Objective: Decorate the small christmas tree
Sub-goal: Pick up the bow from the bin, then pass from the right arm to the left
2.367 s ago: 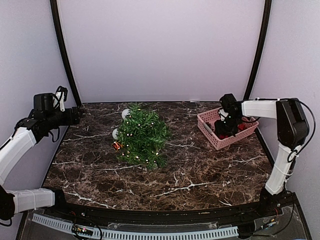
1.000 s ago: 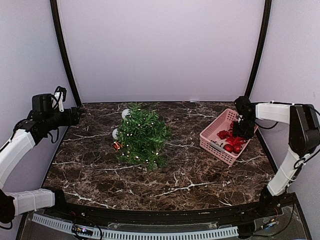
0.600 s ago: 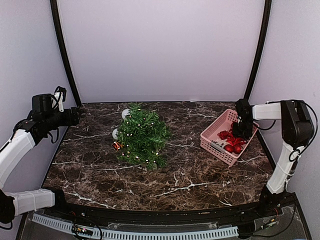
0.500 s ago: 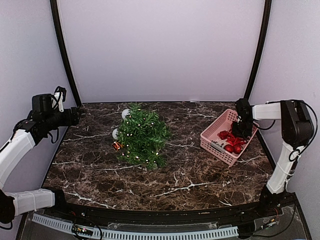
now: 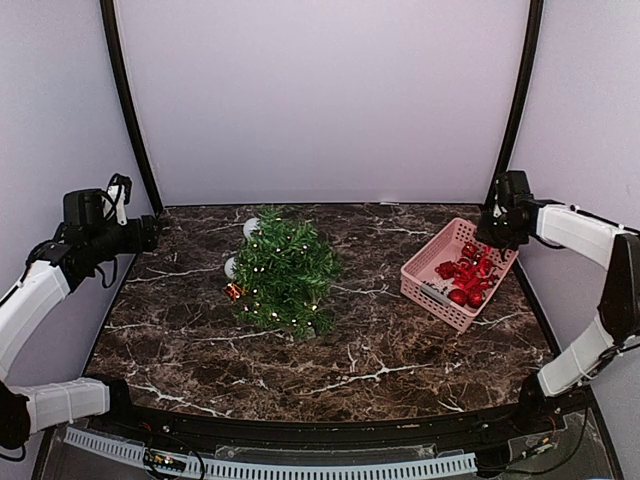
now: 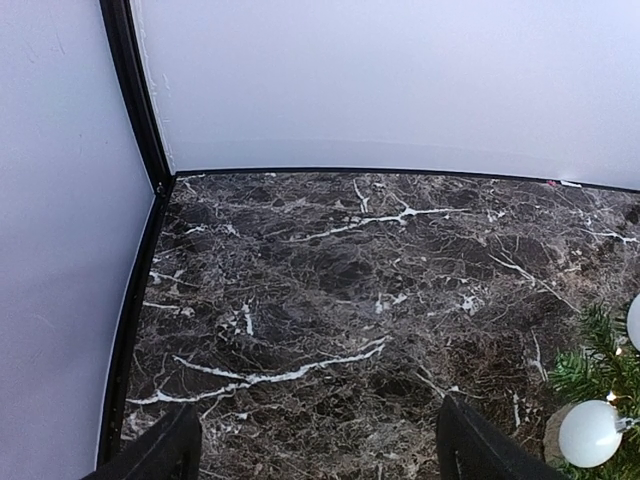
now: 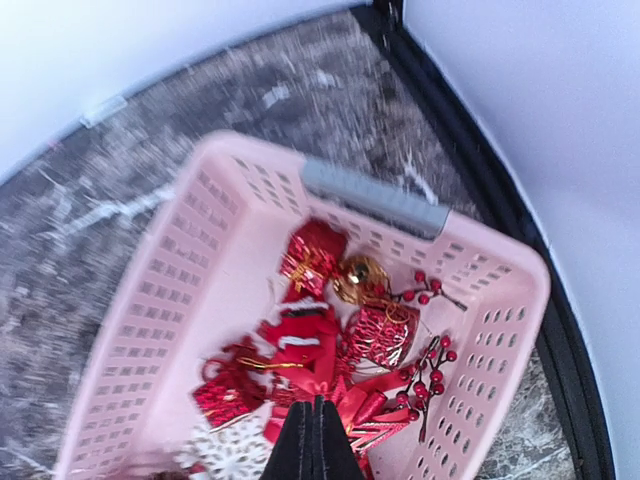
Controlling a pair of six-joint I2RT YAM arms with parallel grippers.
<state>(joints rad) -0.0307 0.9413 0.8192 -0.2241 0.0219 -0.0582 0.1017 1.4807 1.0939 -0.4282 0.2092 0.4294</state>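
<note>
The small christmas tree (image 5: 285,270) lies at the table's middle left with tiny lights on, two white baubles (image 5: 231,266) and a red ornament (image 5: 235,291) at its left side. My right gripper (image 5: 492,232) hangs over the back end of the pink basket (image 5: 425,285). In the right wrist view it (image 7: 318,405) is shut, with nothing visible between its fingers, above red ornaments (image 7: 310,340). My left gripper (image 5: 150,233) hovers open and empty (image 6: 318,455) at the far left, apart from the tree (image 6: 600,365).
The basket (image 7: 180,270) also holds a gold ball (image 7: 362,278), red berry sprigs (image 7: 435,360) and a white snowflake (image 7: 230,455). A white bauble (image 6: 588,433) shows at the tree's edge. Black frame posts and pale walls bound the table.
My right gripper has closed and lifted out of the basket toward its back rim. The left arm, the tree and the basket have not moved in the last second.
</note>
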